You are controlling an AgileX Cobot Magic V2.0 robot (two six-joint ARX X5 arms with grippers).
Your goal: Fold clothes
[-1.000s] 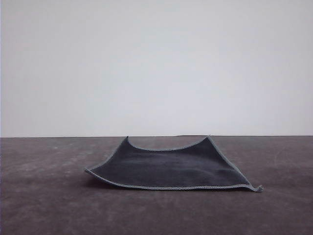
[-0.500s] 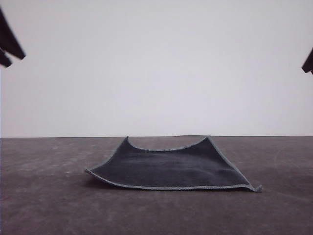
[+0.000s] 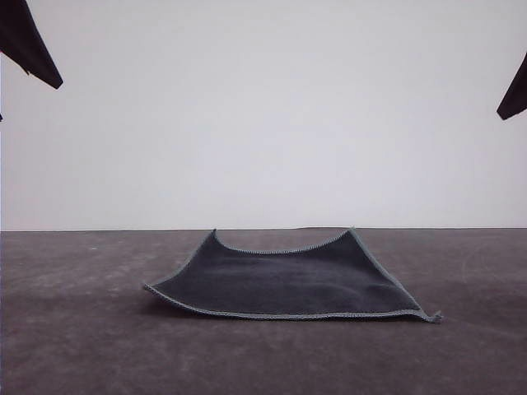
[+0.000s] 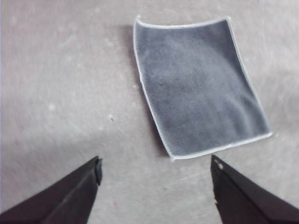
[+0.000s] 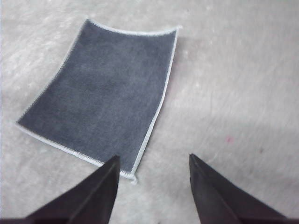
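— front view: my cloth (image 3: pixel 284 284) lies flat mid-desk (image 3: pixel 82 346), bare desk on every side, far corners curled up.
— tools?
— left tool (image 4: pixel 154 170) and right tool (image 5: pixel 152 163) spread apart above it, tips cropped.

The cloth (image 3: pixel 284 284) shows a dark charcoal grey face, plain and unpatterned, edged all round by a light grey stitched hem that reads nearly white in the wrist views. The tabletop (image 3: pixel 82 346) under it is a dull, mottled brownish grey with faint pale scuffs, and the wall (image 3: pixel 263 115) behind is plain off-white. The left gripper (image 4: pixel 154 170) and right gripper (image 5: pixel 153 161) have black fingers.
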